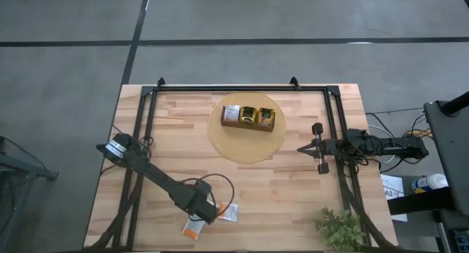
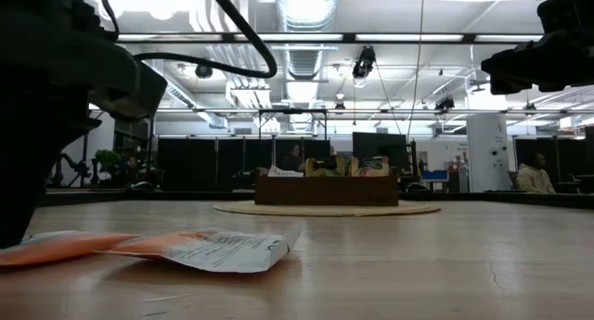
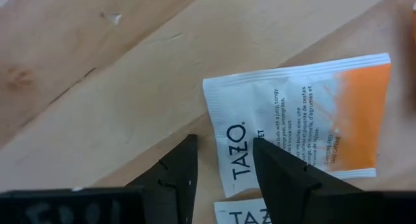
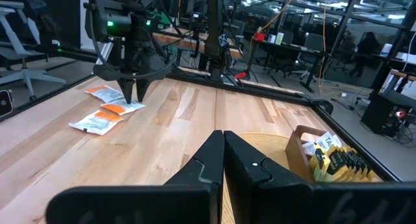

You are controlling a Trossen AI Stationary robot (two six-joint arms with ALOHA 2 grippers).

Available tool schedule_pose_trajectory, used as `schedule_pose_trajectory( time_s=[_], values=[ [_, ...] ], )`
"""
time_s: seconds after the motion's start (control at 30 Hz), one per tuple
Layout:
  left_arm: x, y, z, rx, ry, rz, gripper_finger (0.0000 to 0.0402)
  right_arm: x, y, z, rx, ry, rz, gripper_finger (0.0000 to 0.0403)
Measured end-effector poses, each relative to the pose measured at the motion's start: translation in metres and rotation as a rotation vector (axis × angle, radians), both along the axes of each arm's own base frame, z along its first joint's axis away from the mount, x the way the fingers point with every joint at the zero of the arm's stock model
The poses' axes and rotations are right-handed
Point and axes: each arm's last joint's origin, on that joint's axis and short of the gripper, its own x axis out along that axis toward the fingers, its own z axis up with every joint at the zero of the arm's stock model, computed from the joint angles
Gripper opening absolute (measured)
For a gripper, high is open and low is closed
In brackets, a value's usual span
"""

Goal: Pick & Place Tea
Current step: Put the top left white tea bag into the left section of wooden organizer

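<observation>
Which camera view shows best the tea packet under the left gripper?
The left wrist view: the packet is large in it, white and orange, print readable, between the open left gripper fingers. The high view shows it small. The low view shows it edge-on. The right wrist view shows it far off.

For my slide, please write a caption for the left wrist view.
Left end effector open above a white-and-orange tea packet on the wooden table.
</observation>
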Motion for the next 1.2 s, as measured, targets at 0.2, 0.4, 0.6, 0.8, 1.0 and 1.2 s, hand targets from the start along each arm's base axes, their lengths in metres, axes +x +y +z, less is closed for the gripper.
schedule_pose_trajectory(
  time_s=[0.2,0.4,0.6,0.8,1.0,1.2],
  values=[
    [0.001,-0.001,0.001,-0.031,0.018,0.067,0.0142,0.000,0.000,0.000,0.000,0.000,0.000,0.0009],
    [0.000,-0.001,0.011,-0.029,0.037,0.071,0.0142,0.000,0.000,0.000,0.000,0.000,0.000,0.0009],
    [0.002,0.001,0.023,-0.035,0.033,0.082,0.0142,0.000,0.000,0.000,0.000,0.000,0.000,0.0009],
    [0.003,0.000,0.026,-0.043,0.038,0.106,0.0142,0.000,0.000,0.000,0.000,0.000,0.000,0.0009],
    [-0.001,-0.005,0.029,-0.050,0.060,0.140,0.0142,0.000,0.000,0.000,0.000,0.000,0.000,0.0009],
    [-0.009,-0.013,0.030,-0.040,0.078,0.167,0.0142,0.000,0.000,0.000,0.000,0.000,0.000,0.0009]
  ],
)
